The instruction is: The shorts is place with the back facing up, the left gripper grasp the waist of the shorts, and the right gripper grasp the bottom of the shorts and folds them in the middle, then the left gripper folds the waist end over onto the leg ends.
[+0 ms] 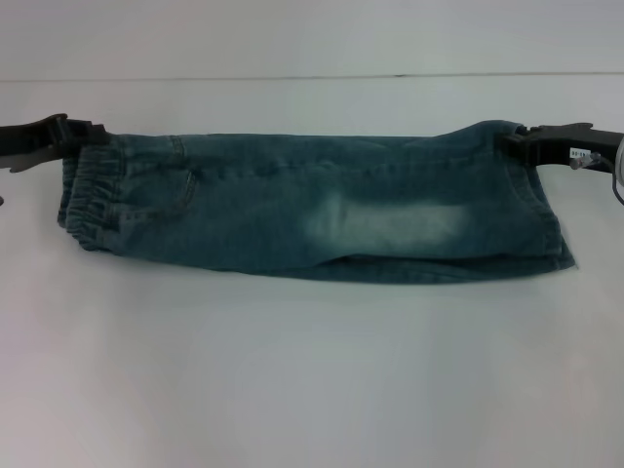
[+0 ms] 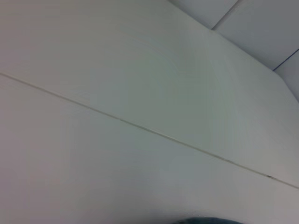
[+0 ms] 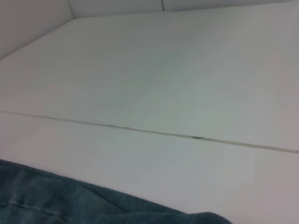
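Denim shorts [image 1: 312, 210], soft, limp, likely sag-prone: left gripper [image 1: 86, 136] opening at the waist [image 1: 86, 205] corner, right gripper [image 1: 515, 142] pinching the leg ends [image 1: 546, 219]; best held at corners.

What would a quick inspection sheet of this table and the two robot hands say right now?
Surface: white table, with a thin seam line across the far part.
Job's things: shorts already folded lengthwise; waist toward the left, leg ends toward the right.
Clutter: nothing seen.
Grippers: left gripper at the waist's far corner; right gripper at the leg ends' far corner, only the right apparently pinching denim.
Cables: one by the right gripper.
Surroundings: pale wall behind the table.
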Tool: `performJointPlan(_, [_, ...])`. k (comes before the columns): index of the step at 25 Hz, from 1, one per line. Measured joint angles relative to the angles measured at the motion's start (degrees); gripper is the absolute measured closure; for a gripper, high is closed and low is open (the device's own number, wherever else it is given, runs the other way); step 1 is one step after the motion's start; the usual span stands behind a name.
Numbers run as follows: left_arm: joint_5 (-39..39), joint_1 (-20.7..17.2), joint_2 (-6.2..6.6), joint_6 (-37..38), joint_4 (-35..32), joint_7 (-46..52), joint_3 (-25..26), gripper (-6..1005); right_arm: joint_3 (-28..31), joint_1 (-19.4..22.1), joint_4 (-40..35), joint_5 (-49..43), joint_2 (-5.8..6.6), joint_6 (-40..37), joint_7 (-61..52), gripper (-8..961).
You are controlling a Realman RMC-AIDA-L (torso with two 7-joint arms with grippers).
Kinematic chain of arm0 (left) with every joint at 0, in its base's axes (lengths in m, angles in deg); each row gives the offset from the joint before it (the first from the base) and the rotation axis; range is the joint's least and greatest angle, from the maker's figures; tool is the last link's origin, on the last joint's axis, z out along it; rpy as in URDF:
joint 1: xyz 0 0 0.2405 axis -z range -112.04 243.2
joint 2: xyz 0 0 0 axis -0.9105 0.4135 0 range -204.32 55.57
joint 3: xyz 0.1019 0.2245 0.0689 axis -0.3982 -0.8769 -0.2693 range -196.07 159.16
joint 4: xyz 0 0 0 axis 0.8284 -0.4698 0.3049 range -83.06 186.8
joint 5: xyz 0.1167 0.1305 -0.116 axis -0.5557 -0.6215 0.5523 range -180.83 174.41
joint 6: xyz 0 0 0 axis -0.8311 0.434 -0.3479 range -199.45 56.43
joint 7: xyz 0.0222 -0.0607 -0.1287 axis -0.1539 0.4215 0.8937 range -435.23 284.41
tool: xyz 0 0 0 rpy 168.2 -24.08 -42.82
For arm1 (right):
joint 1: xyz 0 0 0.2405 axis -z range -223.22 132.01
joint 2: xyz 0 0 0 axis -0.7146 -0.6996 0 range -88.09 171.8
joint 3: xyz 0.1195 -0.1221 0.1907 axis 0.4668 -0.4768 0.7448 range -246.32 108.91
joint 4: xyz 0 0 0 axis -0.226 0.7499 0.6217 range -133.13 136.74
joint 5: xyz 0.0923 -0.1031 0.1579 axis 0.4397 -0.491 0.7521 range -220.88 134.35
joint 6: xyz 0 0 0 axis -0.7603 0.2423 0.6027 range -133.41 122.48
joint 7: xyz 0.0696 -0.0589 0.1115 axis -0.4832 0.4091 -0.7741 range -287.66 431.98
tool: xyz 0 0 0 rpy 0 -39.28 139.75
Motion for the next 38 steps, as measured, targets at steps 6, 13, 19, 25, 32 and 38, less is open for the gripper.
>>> performJointPlan(6, [0.13,-0.27,-0.03,-3.08,0.17,-0.53,-0.01,720,-0.06,0.26,0.06,0.01,0.14,-0.22,-0.31,690])
performJointPlan(13, [-0.32,-0.38,-0.04,-5.46,0.17,-0.55,-0.85,501,0.06,0.54,0.1,-0.02,0.51,-0.56,-0.98,397])
performJointPlan(19, [-0.49,-1.16,0.48,-3.3,-0.41,-3.33,-1.07,233,1.06,1.37,-0.54,0.01,1.62,-3.01,-2.08,242])
performJointPlan(25, [-3.89,-3.37,0.55,4.06,-5.01,-7.13,-4.29,104,3.14,3.1,-1.56,2.87,3.63,-10.86,-2.19,48])
performJointPlan(32, [-4.48,-5.85,0.86,9.4,-9.32,-10.9,-4.54,89,2.72,4.57,-1.94,5.07,4.67,-18.67,-0.88,50])
performJointPlan(38, [-5.64,-5.91,0.39,8.44,-9.25,-15.44,-7.52,91,2.52,4.63,-2.1,5.09,4.7,-25.63,0.89,52])
